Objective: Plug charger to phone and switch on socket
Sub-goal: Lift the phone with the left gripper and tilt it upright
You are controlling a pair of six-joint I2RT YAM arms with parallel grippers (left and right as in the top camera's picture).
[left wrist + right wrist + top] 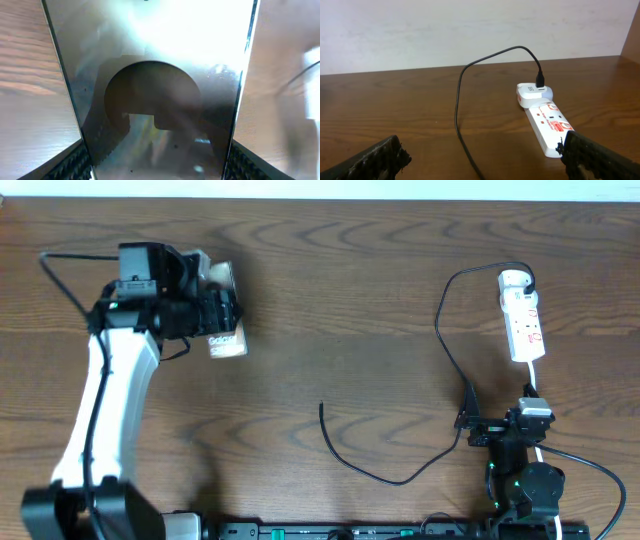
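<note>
We see the left gripper (pixel 222 310) at the far left of the worktop (pixel 330 290), clamped across the phone (pixel 228 340). In the left wrist view the glossy slab fills the gap from side to side, and both ribbed pads (pixel 75 162) sit against its long edges, so the jaws stand fairly wide yet grip it. The phone hangs well above the wood.

The right gripper (pixel 481 150) is at the near right, spread as wide as it goes and holding nothing. Its two fingers (pixel 600 160) frame bare wood, and the charger (pixel 457 100) cable runs between them without touching either.

The socket (pixel 525 325) lies at the far right, with the charger's end plugged into the white adapter (pixel 532 92) at its far end. From there the cable loops left, passes the right gripper and curls across the middle of the worktop. Its free tip (pixel 322 408) lies on the wood, well apart from the phone
</note>
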